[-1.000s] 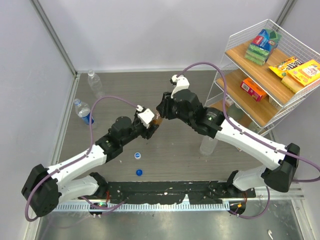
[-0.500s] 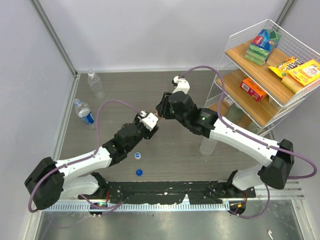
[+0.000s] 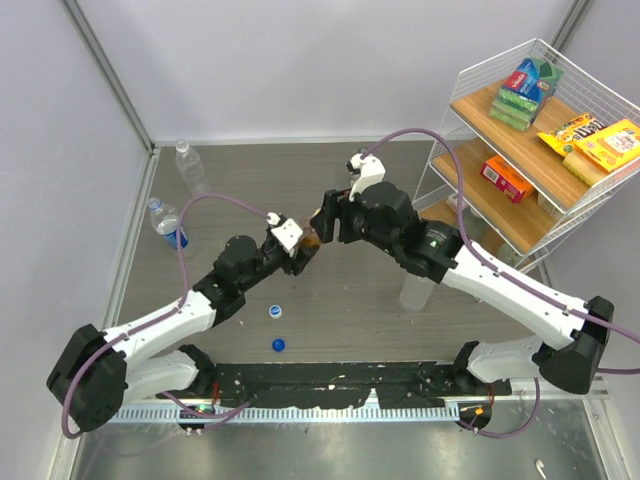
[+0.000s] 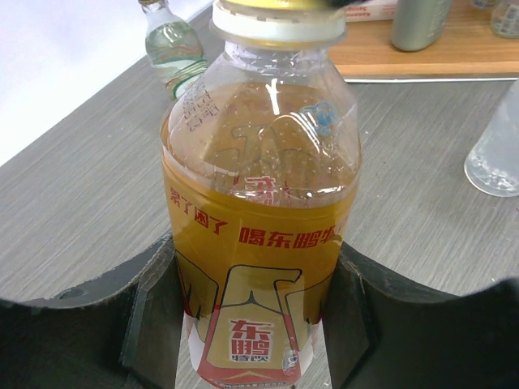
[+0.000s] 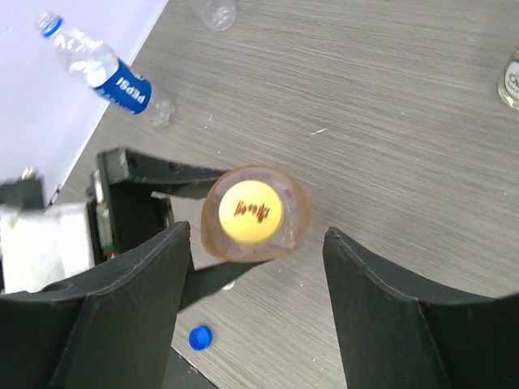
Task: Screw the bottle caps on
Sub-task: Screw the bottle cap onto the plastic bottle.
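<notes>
- a blue cap and a white cap lie loose nearest the arm bases.
- left gripper clamps the amber bottle at its label; mostly full, likely heavy, with thin walls that give.
- right gripper is spread wide around the yellow cap on top; best pinched at its rim.

Both arms stretch forward and inward, their wrists nearly meeting. The left tool is clamped on the amber bottle, one finger at each side. The right tool hangs above it, pointing mostly sideways, fingers spread wide.
</notes>
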